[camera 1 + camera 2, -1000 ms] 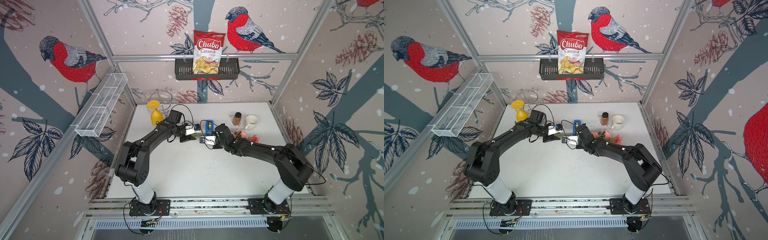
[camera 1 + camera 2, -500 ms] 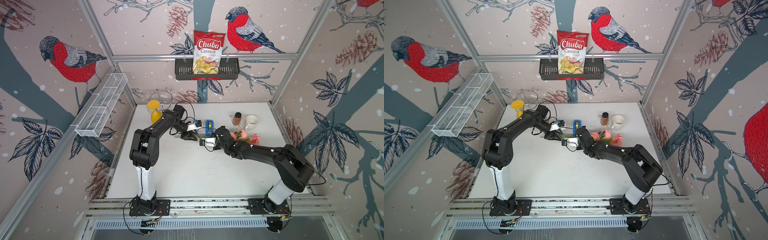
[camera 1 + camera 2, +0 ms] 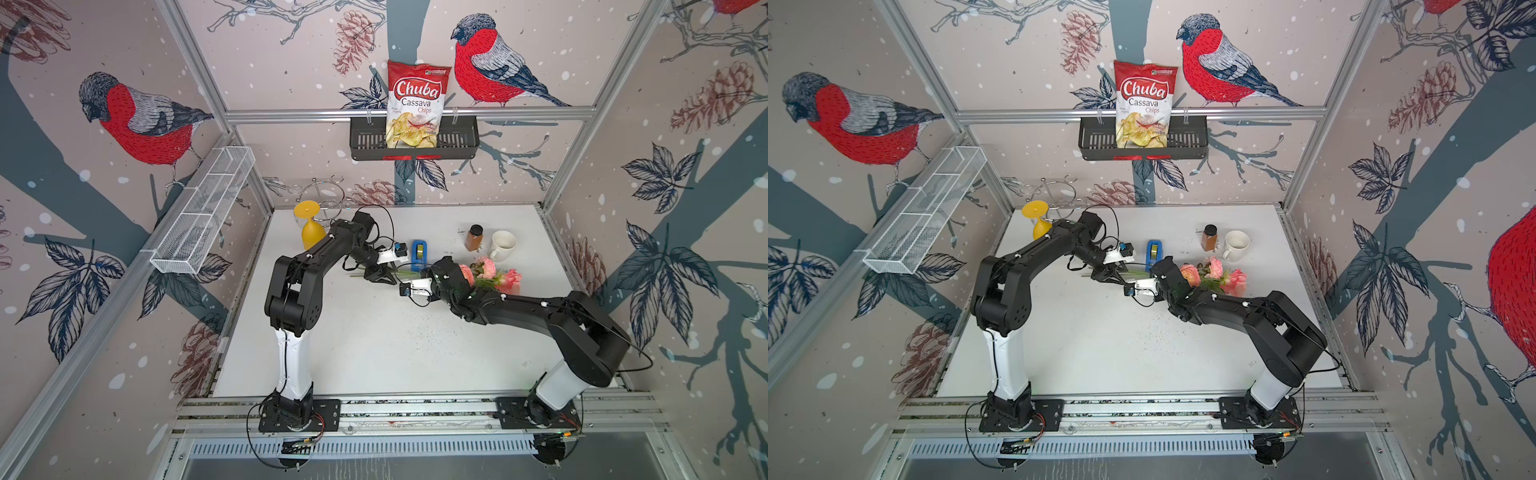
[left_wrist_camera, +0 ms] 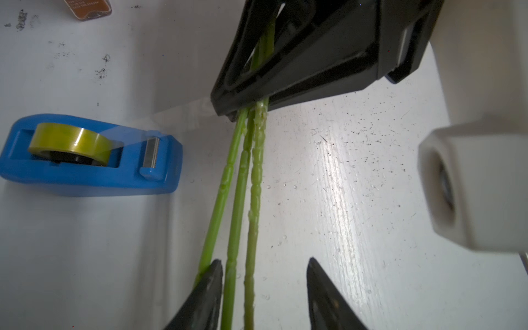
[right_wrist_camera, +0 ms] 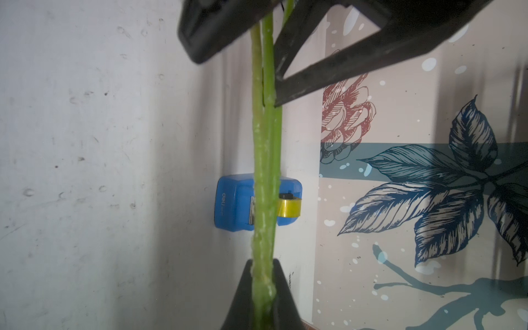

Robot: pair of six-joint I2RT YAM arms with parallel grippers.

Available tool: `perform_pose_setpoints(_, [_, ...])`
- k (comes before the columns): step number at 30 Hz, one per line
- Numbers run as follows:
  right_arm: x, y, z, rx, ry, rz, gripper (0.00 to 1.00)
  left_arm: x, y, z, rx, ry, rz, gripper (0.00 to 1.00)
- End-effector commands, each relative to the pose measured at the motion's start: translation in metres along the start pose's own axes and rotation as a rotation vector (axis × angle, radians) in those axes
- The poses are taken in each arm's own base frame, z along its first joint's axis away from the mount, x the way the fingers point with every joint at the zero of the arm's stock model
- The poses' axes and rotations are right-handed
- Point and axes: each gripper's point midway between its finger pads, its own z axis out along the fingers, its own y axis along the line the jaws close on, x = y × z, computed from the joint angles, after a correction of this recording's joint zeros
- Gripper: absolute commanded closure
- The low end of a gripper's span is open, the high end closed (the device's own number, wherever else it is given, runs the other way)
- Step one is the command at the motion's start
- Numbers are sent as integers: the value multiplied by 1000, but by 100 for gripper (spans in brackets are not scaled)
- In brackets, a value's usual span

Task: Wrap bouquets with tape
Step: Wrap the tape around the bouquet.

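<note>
Holding the bouquet (image 3: 484, 268) by its thin stems (image 4: 243, 177).
The right fingers (image 5: 241, 294) pinch them tight; the left fingers (image 4: 323, 297) stand apart, stems between. They look light and bendy, so grab near the pinch. The tape (image 4: 68, 141) sits just beside.

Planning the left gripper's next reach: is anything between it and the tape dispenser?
Yes: the stems, held by the shut right gripper, run between the left gripper's open jaws. The dispenser sits just beside them, so a sideways move would likely drag the stems.
</note>
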Motion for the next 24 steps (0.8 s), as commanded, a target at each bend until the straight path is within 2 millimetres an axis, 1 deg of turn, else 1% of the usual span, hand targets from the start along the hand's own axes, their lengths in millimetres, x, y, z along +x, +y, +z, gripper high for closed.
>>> perform_pose_setpoints(1, [-1, -7, 3, 22, -10, 4, 100, -10, 2, -13, -33, -5, 37, 51])
perform_pose_setpoints(3, [1, -7, 5, 14, -9, 22, 100, -10, -2, -18, -29, -5, 37, 52])
perform_pose_setpoints(5, [1, -8, 5, 12, -9, 30, 100, -8, -6, -18, -25, -10, 51, 52])
perform_pose_setpoints(10, [-3, -10, 2, 25, -21, 18, 100, -1, -2, -9, -16, 3, 32, 50])
perform_pose_setpoints(12, [-7, -10, 0, 22, -31, 14, 100, -1, 5, -6, -32, 3, 19, 47])
perform_pose_setpoints(13, [-10, -10, -1, 19, -42, 12, 100, -4, 9, -5, -42, -6, 28, 45])
perform_pose_setpoints(17, [-10, -8, -3, 23, -41, 5, 100, -14, 22, -8, -97, -36, 45, 28])
perform_pose_setpoints(20, [-12, -8, -4, 25, -46, 3, 100, -13, 24, -6, -101, -29, 52, 27])
perform_pose_setpoints(24, [-16, -12, -6, 45, -54, -7, 100, -1, 17, 4, -51, 24, 30, 30])
